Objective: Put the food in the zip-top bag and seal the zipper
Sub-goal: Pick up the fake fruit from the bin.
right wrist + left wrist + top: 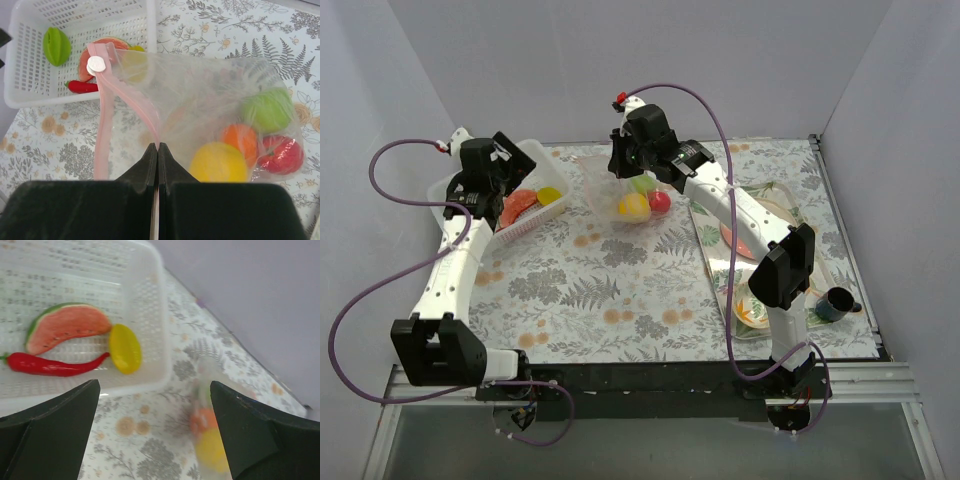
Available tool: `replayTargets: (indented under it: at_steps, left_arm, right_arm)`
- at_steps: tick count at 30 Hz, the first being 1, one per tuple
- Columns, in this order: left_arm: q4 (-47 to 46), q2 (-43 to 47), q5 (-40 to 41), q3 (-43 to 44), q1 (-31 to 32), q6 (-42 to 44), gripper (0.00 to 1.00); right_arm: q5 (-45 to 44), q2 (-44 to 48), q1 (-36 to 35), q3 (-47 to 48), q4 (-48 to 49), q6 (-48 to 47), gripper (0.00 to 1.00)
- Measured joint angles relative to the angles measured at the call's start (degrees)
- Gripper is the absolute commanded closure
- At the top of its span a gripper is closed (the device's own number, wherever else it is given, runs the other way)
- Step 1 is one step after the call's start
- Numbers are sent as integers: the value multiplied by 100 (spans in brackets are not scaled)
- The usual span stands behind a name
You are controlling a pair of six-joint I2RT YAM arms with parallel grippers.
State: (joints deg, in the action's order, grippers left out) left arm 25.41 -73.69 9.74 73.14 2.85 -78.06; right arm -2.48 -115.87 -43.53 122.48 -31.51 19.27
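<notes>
- Right claw (158, 150) is pinched tight on the pink zipper (101, 135), holding the clear bag (200, 95) up off the table (620, 290) near the back centre.
- From the wrist view the zipper splits into two pink strips below a white tab (96, 65), one running straight down and the other slanting over to the claw's tips. The mouth is parted, not sealed.
- Inside the bag, bunched at the low end: a green apple (267, 110), an orange (240, 140), a lemon (217, 162) and a red apple (280, 155), all touching one another.
- Left claw (155, 390) is spread wide with nothing between its fingers, hanging above the near rim of the white basket (150, 300) at the table's left rear.
- In the basket: a watermelon slice (67, 325), a red chili (50, 365) just beside it, and a yellow fruit (125, 347) touching the chili's tip.
- Bag and basket are close neighbours, the bag just to the basket's right.
</notes>
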Motion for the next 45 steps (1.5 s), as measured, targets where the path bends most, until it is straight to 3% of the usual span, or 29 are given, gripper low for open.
replayTargets:
  at_steps: [8, 15, 25, 38, 41, 45]
  left_arm:
    - [146, -1486, 621, 52, -1200, 199, 2]
    - [221, -2747, 640, 750, -1932, 531, 2]
    - [470, -4096, 1266, 1893, -1996, 997, 2]
    - [614, -5149, 2011, 2605, -1987, 1110, 8]
    - [658, -5228, 2011, 2605, -1989, 1091, 13]
    - [667, -5254, 2002, 2583, -1989, 1058, 26]
  right_arm:
    - [348, 291, -2, -1147, 503, 33, 99]
    - [682, 649, -7, -2170, 1069, 127, 99]
    - [1364, 898, -11, -3123, 2011, 310, 99]
    - [1530, 925, -9, -3241, 2273, 297, 99]
    - [1530, 925, -9, -3241, 2275, 293, 99]
    - [1528, 925, -4, -3250, 2277, 291, 99]
